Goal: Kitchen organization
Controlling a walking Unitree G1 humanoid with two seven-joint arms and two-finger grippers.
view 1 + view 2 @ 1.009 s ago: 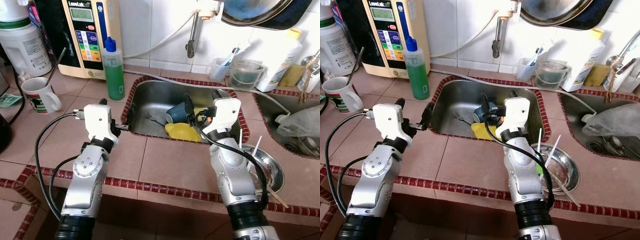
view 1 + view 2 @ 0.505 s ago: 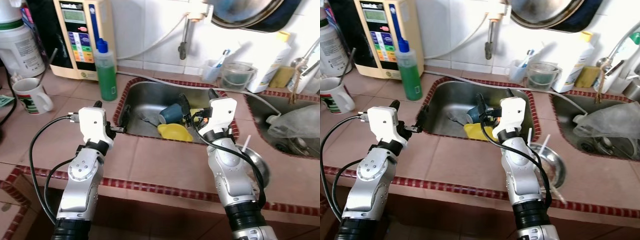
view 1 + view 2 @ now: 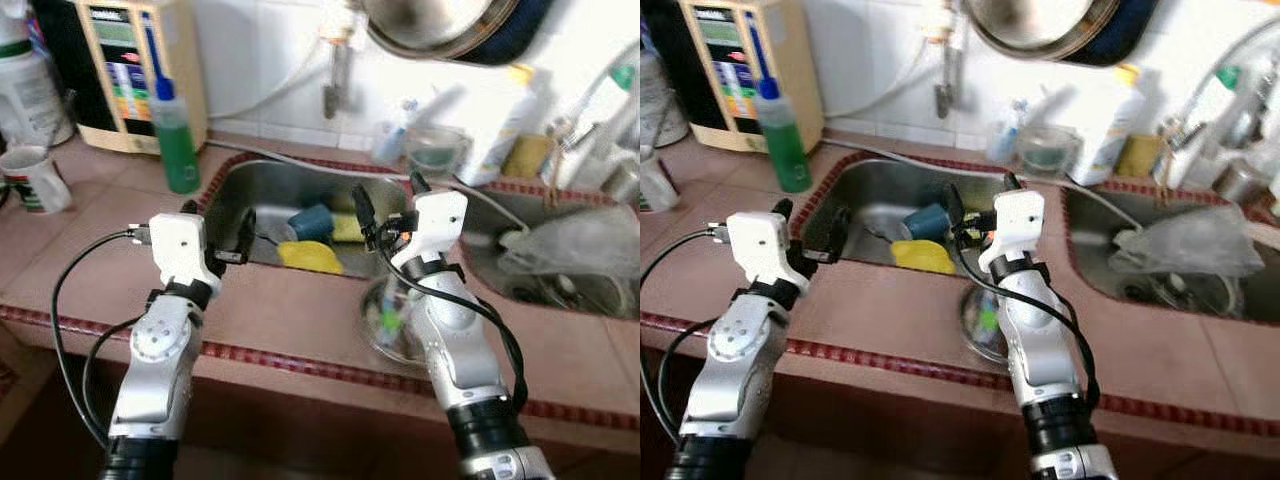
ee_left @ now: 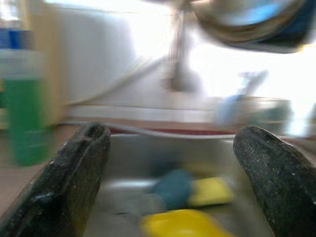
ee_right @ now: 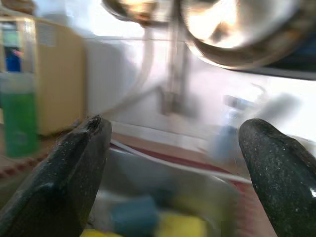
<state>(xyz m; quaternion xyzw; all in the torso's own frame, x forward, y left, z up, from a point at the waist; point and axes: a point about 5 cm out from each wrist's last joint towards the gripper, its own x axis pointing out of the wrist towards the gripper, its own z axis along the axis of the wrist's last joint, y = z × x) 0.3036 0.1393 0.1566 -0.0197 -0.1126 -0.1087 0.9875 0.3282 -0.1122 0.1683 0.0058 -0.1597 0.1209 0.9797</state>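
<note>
Reaching over the tiled bench (image 3: 300, 310), the left tool (image 3: 217, 228) hangs at the near left rim of the sink (image 3: 250, 185), fingers spread and holding nothing. The right tool (image 3: 385, 208) sits above the sink's near right edge, also spread and empty. Inside the sink lie a blue cup (image 3: 312, 222) on its side, a yellow dish (image 3: 310, 256) and a yellow sponge (image 3: 347, 227). A green bottle (image 3: 174, 135) stands left of the sink, and a steel bowl (image 3: 385, 320) rests on the bench beneath the right arm.
</note>
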